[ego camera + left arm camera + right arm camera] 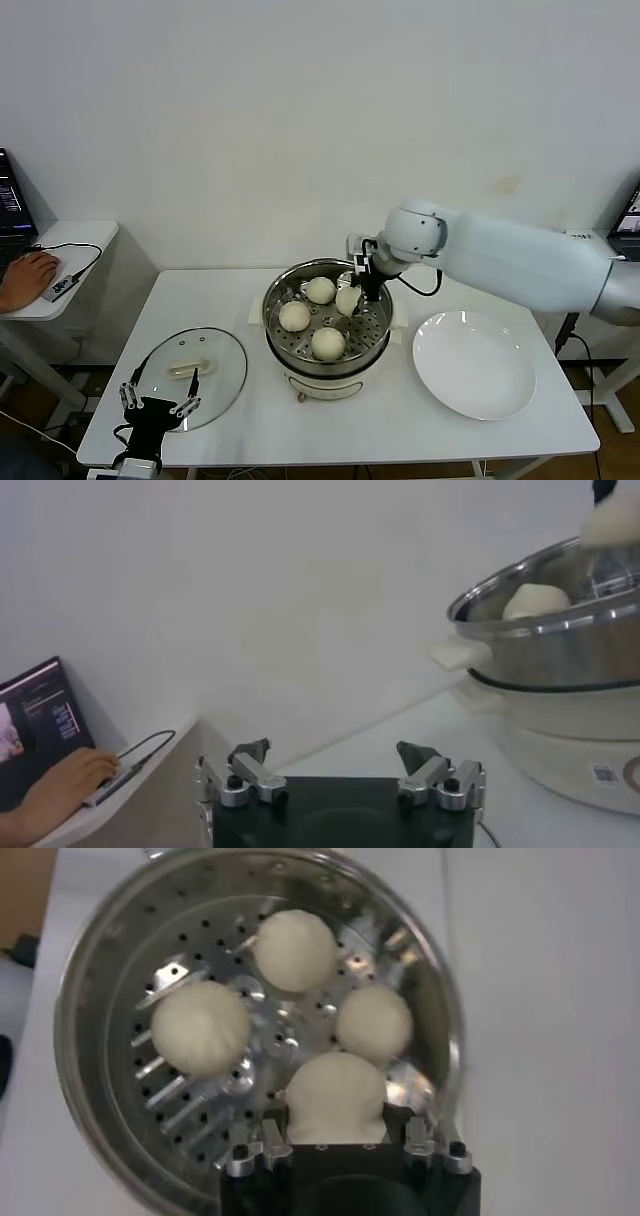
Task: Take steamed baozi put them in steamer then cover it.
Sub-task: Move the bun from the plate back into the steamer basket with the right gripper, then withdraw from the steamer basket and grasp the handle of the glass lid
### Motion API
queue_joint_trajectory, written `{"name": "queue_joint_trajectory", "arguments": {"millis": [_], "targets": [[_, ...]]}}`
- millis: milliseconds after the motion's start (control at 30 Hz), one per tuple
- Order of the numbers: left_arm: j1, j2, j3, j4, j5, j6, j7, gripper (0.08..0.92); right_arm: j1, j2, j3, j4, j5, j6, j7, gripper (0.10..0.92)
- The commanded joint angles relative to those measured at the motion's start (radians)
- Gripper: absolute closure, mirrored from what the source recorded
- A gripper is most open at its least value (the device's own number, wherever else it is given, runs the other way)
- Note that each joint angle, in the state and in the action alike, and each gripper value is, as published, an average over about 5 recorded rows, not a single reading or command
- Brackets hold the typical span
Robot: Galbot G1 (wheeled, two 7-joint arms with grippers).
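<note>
The steamer (273,310) stands mid-table, its perforated tray (120,968) uncovered. Three baozi (320,290) (294,316) (328,343) rest on the tray. My right gripper (352,296) reaches into the pot from the back right and is shut on a fourth baozi (335,1098), beside the other buns (295,950) (200,1028) (373,1021). I cannot tell whether the held bun touches the tray. The cover (222,352), a glass lid with a cream handle (190,370), lies flat at the front left. My left gripper (158,402) hovers open at the lid's near edge, holding nothing (333,752).
A white plate (473,365) lies bare to the right of the steamer. A side desk at far left carries a laptop (40,720) and a person's hand (28,272). The table's front edge runs just below the lid.
</note>
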Motion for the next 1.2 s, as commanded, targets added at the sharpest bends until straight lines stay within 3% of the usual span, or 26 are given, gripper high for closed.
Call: {"name": "queue_joint_trajectory", "arguments": {"millis": [33,600,700,833,967,1200], "targets": [[-0.001,-0.001,0.002,0.000,0.001,-0.001,0.001,0.177,-0.030,0.056,-0.028,-0.026,-0.036,-0.014,0.004,0.423],[-0.006,-0.005,0.004,0.000,0.002,0.000,0.000,0.177,-0.046,0.041,0.002,-0.040,-0.107,0.016,-0.012,0.419],[-0.007,-0.005,0.004,0.000,0.002,0.000,0.000,0.177,-0.040,0.028,0.023,-0.035,-0.127,0.025,-0.030,0.383],[-0.009,-0.004,0.004,0.001,0.000,0.000,0.000,0.177,-0.031,-0.010,0.066,-0.009,-0.119,0.035,-0.027,0.275],[-0.013,-0.003,0.004,0.007,-0.003,0.000,0.000,0.177,-0.043,-0.072,0.121,0.070,-0.013,0.046,0.110,0.211],[-0.029,-0.002,0.011,0.031,-0.008,-0.002,-0.001,0.177,-0.262,-0.252,0.339,0.255,0.184,0.088,0.585,0.203]]}}
